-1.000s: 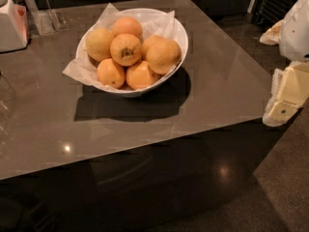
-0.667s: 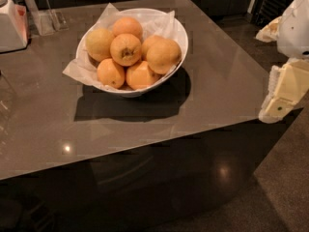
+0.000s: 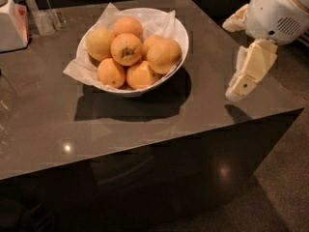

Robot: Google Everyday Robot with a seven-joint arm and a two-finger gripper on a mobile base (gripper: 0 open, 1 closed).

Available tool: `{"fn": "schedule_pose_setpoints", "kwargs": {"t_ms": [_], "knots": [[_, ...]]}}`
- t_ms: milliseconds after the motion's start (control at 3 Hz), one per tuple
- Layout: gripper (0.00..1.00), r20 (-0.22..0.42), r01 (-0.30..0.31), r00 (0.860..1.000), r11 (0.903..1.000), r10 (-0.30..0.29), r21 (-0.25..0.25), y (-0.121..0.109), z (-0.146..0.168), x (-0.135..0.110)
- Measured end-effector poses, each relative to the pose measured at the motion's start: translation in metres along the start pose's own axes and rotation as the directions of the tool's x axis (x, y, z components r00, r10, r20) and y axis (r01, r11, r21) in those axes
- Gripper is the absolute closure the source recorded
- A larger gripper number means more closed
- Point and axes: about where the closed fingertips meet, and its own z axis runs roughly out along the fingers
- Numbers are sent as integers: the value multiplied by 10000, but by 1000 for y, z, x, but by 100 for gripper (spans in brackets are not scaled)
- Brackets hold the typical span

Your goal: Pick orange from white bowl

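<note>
The white bowl, lined with crinkled white paper, stands on the dark table and holds several oranges. The orange, the largest, smooth and golden, lies at the bowl's right side. An orange with a dark stem dimple sits in the middle, with smaller ones around it. My gripper hangs over the table's right edge, to the right of the bowl and well apart from it, holding nothing.
The dark glossy table has its front edge near the frame's middle and a corner at the right. A white appliance and a clear stand are at the back left. Floor lies to the right.
My gripper has moved left and slightly up, from beyond the table's right edge to over it, closer to the bowl. The bowl and oranges have not moved.
</note>
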Motion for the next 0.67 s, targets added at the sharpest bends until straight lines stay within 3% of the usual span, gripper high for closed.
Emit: {"fn": "schedule_pose_setpoints", "kwargs": {"t_ms": [333, 667], "knots": [[0, 94, 3, 10000, 10000, -3, -5, -2, 0, -2], [0, 649, -364, 9973, 9992, 353, 153, -11, 7, -8]]}}
